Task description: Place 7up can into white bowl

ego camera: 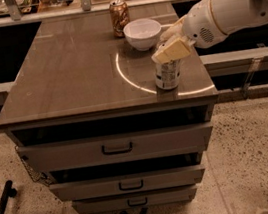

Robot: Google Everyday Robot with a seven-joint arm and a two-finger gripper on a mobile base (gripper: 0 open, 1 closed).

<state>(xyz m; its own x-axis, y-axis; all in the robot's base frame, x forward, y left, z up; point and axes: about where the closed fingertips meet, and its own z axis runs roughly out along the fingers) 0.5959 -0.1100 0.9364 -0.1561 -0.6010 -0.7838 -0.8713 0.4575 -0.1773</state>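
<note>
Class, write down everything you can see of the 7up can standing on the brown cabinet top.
The 7up can is a silvery-white metal drink can with faint greenish markings on its side. It stands upright on the brown cabinet top, near the front edge toward the picture's right, in front of the white bowl and apart from it. The gripper sits at its upper end, hiding the lid; whether it grips the can cannot be told.

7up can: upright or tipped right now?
Upright. The 7up can stands on its base on the cabinet top, sides vertical; the gripper sits at its top end.
</note>
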